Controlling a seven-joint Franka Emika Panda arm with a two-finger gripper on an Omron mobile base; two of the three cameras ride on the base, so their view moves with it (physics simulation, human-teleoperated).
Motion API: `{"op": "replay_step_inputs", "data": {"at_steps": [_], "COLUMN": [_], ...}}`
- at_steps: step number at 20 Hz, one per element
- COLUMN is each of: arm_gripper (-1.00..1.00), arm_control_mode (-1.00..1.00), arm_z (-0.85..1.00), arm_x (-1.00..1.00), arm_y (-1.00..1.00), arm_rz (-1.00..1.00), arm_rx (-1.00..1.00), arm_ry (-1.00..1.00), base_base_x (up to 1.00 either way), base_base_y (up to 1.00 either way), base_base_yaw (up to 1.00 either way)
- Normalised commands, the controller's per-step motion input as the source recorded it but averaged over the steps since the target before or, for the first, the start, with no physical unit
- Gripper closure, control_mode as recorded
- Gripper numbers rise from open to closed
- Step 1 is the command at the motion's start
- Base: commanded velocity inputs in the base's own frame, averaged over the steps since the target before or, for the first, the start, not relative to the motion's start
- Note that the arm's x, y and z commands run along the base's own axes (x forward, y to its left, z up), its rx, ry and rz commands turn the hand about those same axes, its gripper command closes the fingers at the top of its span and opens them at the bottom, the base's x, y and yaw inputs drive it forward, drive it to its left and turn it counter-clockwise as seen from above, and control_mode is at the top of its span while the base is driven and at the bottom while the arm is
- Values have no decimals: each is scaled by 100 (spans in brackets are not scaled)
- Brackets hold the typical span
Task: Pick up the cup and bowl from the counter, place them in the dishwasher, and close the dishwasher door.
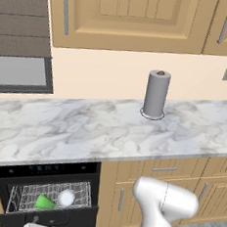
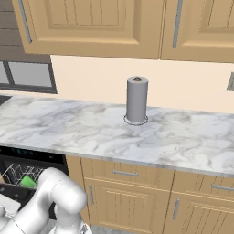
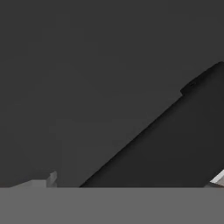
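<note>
Two items already in dishwasher [image 1: 45, 177] rack: cup [image 1: 44, 202] lying green at left, bowl [image 1: 66, 198] just beside it. Surface [image 1: 109, 130] carries only paper-towel roll [image 1: 156, 94]. I judge loading done; step in hand is closing dishwasher door [image 1: 51, 220], which hangs lowered below rack. My hand view shows dark panel close up, nothing between tips; pincer reads wide apart, empty. Next move as I see it: get under door edge, push up until flush.
</note>
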Motion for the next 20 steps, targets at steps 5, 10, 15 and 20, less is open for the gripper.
{"op": "replay_step_inputs", "data": {"at_steps": [5,10,15,20], "arm_gripper": [-100,-100,-100,-100], "arm_control_mode": [-100,-100,-100,-100], "arm_z": [-23,-28,-31,-31], "arm_x": [56,56,56,60], "arm_y": [-20,-19,-17,-17], "arm_rz": [0,0,0,0], "arm_rx": [0,-4,-7,-7], "arm_ry": [-24,-25,-25,-25], "base_base_x": [0,0,0,0], "base_base_y": [0,0,0,0], "base_base_yaw": [0,0,0,0]}}
